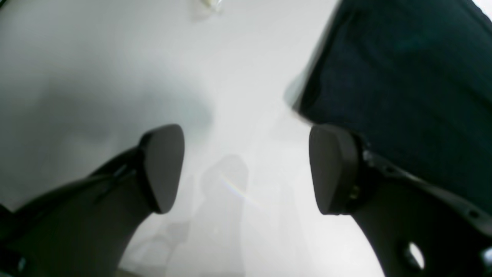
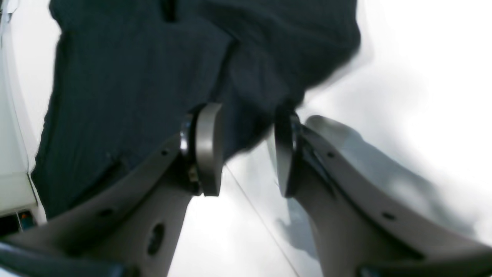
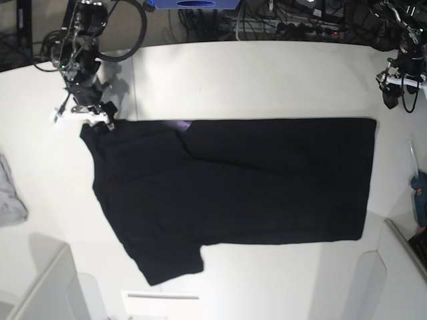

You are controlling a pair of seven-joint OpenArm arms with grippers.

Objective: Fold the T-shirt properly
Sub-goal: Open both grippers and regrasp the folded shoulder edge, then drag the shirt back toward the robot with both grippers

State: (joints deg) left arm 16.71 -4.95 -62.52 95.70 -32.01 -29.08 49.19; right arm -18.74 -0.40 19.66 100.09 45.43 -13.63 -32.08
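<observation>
White table (image 3: 267,73) fills the room's middle, with cables and gear heaped along its far edge. Spread on it is the T-shirt (image 3: 267,180), black side up, a sliver of purple showing at a fold on its far edge. Its long axis runs across the table from side to side, one sleeve sticking out toward the near edge at the shirt's left end as I look from the front.

The right hand (image 2: 246,150) sits at the shirt's far corner on that same sleeve end. From its wrist view the pads stand partly apart, with dark cloth lying flat below and beyond them; the hand is still above the corner and grips nothing yet.

The left hand (image 1: 246,169) is at the opposite end of the shirt, raised beyond its far corner. Its pads are spread wide with only bare table between them; the shirt's edge lies just beside one pad and nothing is held.

So each hand is nearest its own end of the shirt's far long edge. I'd judge the next fold turns on that edge being carried toward the near edge, which needs each hand to come down on its corner.
</observation>
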